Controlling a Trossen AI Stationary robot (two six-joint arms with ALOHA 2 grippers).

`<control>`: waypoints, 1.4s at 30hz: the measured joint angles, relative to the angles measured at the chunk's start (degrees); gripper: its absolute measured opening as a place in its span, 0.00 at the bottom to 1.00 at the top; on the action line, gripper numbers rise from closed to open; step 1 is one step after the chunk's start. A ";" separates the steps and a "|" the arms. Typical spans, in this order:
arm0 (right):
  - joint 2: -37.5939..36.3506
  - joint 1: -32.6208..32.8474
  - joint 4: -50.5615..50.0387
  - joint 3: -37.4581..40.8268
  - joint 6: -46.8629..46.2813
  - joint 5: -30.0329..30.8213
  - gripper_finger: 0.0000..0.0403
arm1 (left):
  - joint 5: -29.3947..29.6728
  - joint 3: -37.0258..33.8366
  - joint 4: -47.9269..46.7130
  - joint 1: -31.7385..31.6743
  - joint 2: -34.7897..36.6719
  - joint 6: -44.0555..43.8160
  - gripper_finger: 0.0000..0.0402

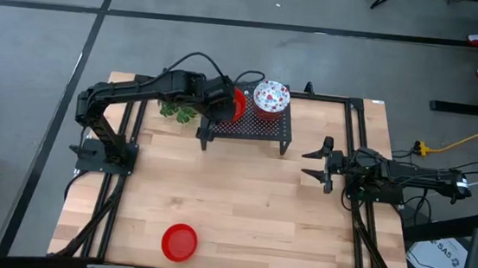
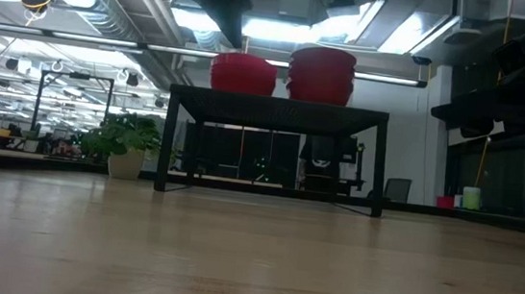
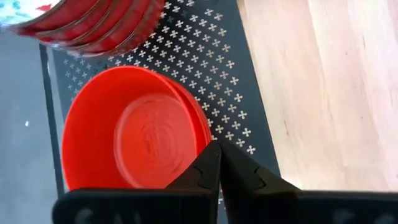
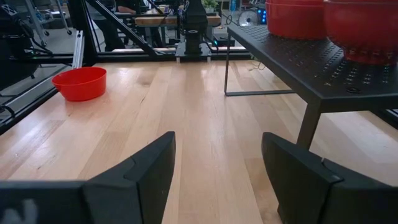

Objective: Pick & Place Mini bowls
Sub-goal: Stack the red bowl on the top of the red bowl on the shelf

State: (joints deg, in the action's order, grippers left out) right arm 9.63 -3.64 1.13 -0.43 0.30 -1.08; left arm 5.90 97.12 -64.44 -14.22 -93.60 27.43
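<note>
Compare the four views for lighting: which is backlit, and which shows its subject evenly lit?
Low view: bright ceiling lights behind leave the black rack and the left hand as dark silhouettes. Left wrist view: the red bowl is evenly lit. High view: even, soft shadows. Right wrist view: the hand's fingers look soft beside the sharper table.

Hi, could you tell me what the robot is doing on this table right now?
The left gripper is over the black perforated metal stand, its fingers shut at the rim of a glossy red mini bowl. Beside it on the stand is a stack of mini bowls topped by a white one with red speckles. Another red mini bowl sits alone on the wooden table. The right gripper waits open at the table's right side.
</note>
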 joint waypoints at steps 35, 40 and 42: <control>0.00 0.01 0.00 0.01 -0.01 0.00 0.59 | -10.63 11.30 -12.35 28.83 0.33 -30.98 0.02; 0.00 0.02 0.00 0.00 0.00 0.00 0.59 | -9.44 11.04 -13.51 40.07 0.18 -37.79 0.01; 0.00 0.00 0.00 0.02 0.00 0.00 0.59 | -6.96 11.04 -13.45 44.49 -0.08 -41.18 0.01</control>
State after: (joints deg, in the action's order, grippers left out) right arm 9.63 -3.64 1.13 -0.40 0.29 -1.08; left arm -1.06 108.16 -77.89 30.27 -93.68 -13.74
